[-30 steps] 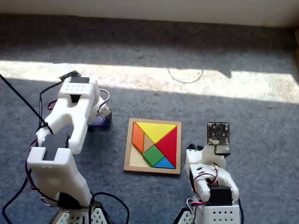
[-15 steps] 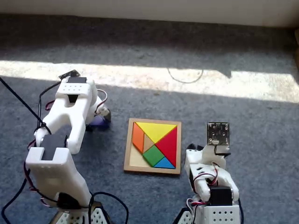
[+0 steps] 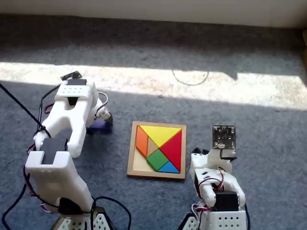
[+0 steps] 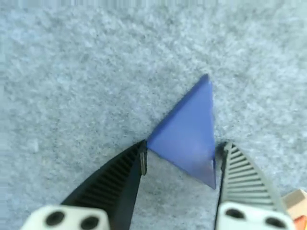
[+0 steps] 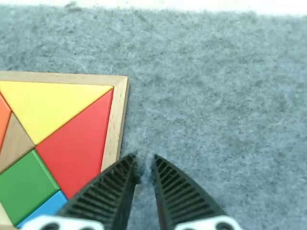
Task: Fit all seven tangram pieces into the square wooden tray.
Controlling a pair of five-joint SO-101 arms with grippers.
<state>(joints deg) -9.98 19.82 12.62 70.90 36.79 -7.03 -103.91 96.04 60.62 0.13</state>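
A dark blue triangle (image 4: 188, 132) lies flat on the grey carpet, seen as a blue patch (image 3: 99, 125) left of the tray in the high view. My left gripper (image 4: 183, 149) is open and straddles it, one finger at a corner, the other just off its edge. The square wooden tray (image 3: 130, 160) holds yellow (image 3: 159, 134), red (image 3: 173, 148), orange (image 3: 141, 141), tan, green (image 3: 156, 159) and light blue (image 3: 169, 167) pieces, with bare bottom at its near left corner. My right gripper (image 5: 144, 163) is shut and empty on the carpet just off the tray's rim (image 5: 120, 115).
A sunlit strip crosses the carpet behind the tray, with a thin wire loop (image 3: 189, 79) lying in it. Black cables trail from the left arm (image 3: 72, 115). The right arm (image 3: 216, 182) sits folded close to its base.
The left arm has drifted slightly left, away from the tray, with the blue piece still under its gripper. The right arm and the tray have not moved.
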